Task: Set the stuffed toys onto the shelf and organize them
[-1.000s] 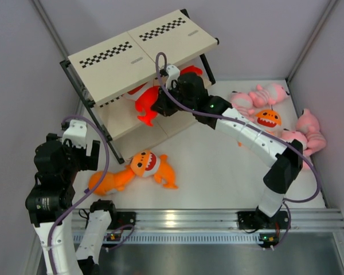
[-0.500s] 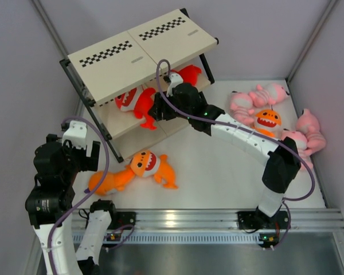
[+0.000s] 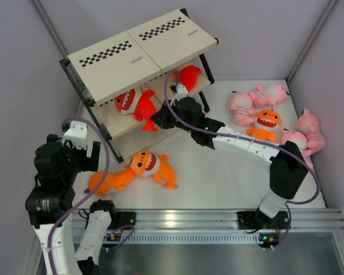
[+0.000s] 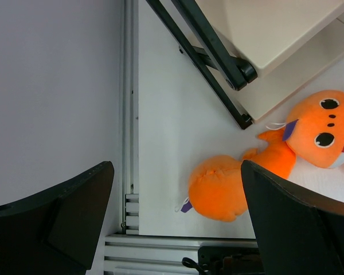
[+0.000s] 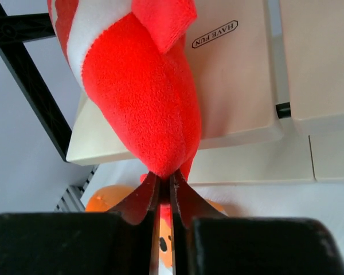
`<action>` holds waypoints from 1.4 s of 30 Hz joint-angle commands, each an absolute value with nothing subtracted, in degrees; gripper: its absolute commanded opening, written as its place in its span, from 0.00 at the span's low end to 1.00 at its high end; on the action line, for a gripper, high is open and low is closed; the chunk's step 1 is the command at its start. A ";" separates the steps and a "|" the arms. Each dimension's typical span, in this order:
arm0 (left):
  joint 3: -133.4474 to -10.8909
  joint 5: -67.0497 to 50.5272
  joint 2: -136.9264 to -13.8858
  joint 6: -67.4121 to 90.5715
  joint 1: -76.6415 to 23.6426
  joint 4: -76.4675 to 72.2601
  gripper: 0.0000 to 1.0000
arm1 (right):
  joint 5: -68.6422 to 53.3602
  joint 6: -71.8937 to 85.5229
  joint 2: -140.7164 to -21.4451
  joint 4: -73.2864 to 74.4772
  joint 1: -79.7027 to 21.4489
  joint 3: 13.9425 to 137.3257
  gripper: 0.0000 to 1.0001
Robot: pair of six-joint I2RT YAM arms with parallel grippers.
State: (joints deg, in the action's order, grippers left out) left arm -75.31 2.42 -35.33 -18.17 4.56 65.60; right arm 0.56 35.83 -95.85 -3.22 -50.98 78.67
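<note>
A red stuffed shark (image 3: 135, 103) lies on the middle board of the shelf (image 3: 143, 54), its tail hanging over the front edge. My right gripper (image 3: 159, 119) sits at that tail. In the right wrist view the gripper (image 5: 165, 175) is shut, pinching the tip of the red shark (image 5: 143, 86). A second red shark (image 3: 189, 74) rests further right on the same board. An orange shark (image 3: 146, 166) lies on the table in front of the shelf. My left gripper (image 4: 178, 229) hangs open near the head of a second orange shark, holding nothing.
Another orange shark (image 3: 268, 120) sits among pink plush animals (image 3: 258, 96) (image 3: 307, 134) at the right wall. The shelf's black leg (image 4: 218, 69) stands close to the left gripper. Walls enclose the table on the left, back and right.
The right arm moved down a little, holding the red shark by the tail. Its jaws stayed closed at the tail. The left arm stayed still.
</note>
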 commanded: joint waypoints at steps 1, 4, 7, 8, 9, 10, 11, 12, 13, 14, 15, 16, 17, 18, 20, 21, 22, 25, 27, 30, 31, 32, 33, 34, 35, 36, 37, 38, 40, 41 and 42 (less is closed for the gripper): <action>-74.97 2.20 -34.54 -18.46 4.31 64.78 0.99 | 0.79 42.97 -93.34 -14.49 -51.59 76.91 0.01; -74.88 1.93 -34.54 -18.37 4.22 64.86 0.99 | 1.05 45.61 -94.04 -17.83 -52.12 77.86 0.00; -74.97 1.85 -34.45 -18.37 4.22 64.78 0.99 | 1.67 47.46 -96.23 -18.54 -52.29 80.32 0.00; -74.80 2.11 -34.45 -18.37 4.13 64.78 0.99 | 1.76 48.33 -96.85 -18.98 -52.21 80.85 0.00; -74.71 2.20 -34.37 -18.37 4.13 64.86 0.98 | 2.02 48.77 -97.29 -19.42 -52.29 81.21 0.00; -74.62 2.28 -34.28 -18.46 4.04 64.78 0.99 | 2.72 49.04 -97.73 -20.12 -52.29 81.82 0.00; -74.62 2.29 -34.19 -18.54 4.04 64.78 0.99 | 3.07 49.65 -98.87 -20.13 -52.21 82.17 0.00; -74.53 2.29 -34.28 -18.54 3.96 64.78 0.99 | 3.42 49.75 -99.40 -19.95 -52.29 82.53 0.00; -74.53 2.37 -34.10 -18.46 4.04 64.78 0.99 | 3.69 49.83 -100.01 -20.04 -52.29 83.23 0.00; -74.53 2.37 -34.19 -18.63 3.87 64.86 0.99 | 3.52 49.83 -101.06 -19.60 -52.21 83.75 0.00; -74.62 2.46 -34.02 -18.63 3.87 64.78 0.99 | 3.52 49.83 -101.60 -19.43 -52.03 84.28 0.00; -74.53 2.46 -34.01 -18.72 3.87 64.78 0.98 | 3.25 49.66 -102.47 -19.08 -51.94 85.42 0.00; -74.53 2.55 -34.10 -18.63 3.69 64.78 0.99 | 3.16 49.66 -103.00 -18.38 -51.77 86.04 0.00; -74.53 2.46 -34.01 -18.63 3.78 64.86 0.99 | 2.99 49.57 -103.36 -18.28 -51.77 86.48 0.00; -74.44 2.46 -34.01 -18.63 3.69 64.78 0.99 | 2.64 49.57 -103.80 -18.28 -51.59 86.92 0.01; -74.53 2.46 -34.01 -18.63 3.60 64.86 0.99 | 2.64 49.66 -103.71 -18.19 -51.59 86.92 0.04; -74.53 2.46 -34.01 -18.63 3.69 64.86 0.99 | 3.33 49.57 -103.54 -18.11 -51.59 86.58 0.09; -74.53 2.46 -34.10 -18.63 3.60 64.77 0.99 | 4.74 49.49 -101.09 -18.02 -51.59 84.65 0.44; -74.53 2.55 -34.10 -18.72 3.60 64.86 0.99 | 4.83 47.99 -99.68 -17.49 -51.59 83.85 0.54; -74.53 2.37 -34.19 -18.72 3.69 64.86 0.99 | 4.83 46.06 -95.90 -16.35 -51.77 81.83 0.63; -74.53 2.37 -34.28 -18.72 3.60 64.78 0.99 | 4.75 45.53 -93.45 -16.00 -51.85 80.52 0.65; -74.53 2.37 -34.19 -18.72 3.60 64.86 0.99 | 4.66 43.96 -92.21 -15.47 -52.03 79.99 0.66; -74.36 2.37 -34.19 -18.81 3.69 64.86 0.99 | 4.57 42.73 -90.89 -14.51 -52.03 79.63 0.67; -74.27 2.37 -34.28 -18.81 3.69 64.95 0.99 | 4.57 41.32 -88.09 -10.93 -52.21 79.63 0.68; -74.18 2.63 -34.28 -18.90 3.60 64.95 0.99 | 4.83 38.00 -86.50 -8.90 -52.47 79.63 0.69; -74.01 2.81 -34.28 -19.16 3.60 64.95 0.99 | 5.27 36.23 -84.92 -6.88 -52.82 79.45 0.70; -73.48 3.16 -34.28 -19.33 3.60 64.95 0.99 | 6.14 34.47 -81.34 -4.33 -53.08 78.50 0.71; -73.04 3.60 -34.28 -19.51 3.60 65.04 0.99 | 6.50 31.06 -79.56 -0.22 -53.69 77.70 0.71; -70.94 5.35 -33.75 -20.39 3.78 64.95 0.99 | 6.42 28.14 -74.48 4.90 -54.14 73.59 0.76; -70.06 6.14 -33.14 -20.74 3.87 64.86 0.99 | 6.33 26.30 -72.79 8.75 -54.23 71.74 0.76; -68.74 7.89 -32.79 -21.26 3.95 64.95 0.99 | 6.33 25.67 -71.38 10.09 -54.23 67.19 0.77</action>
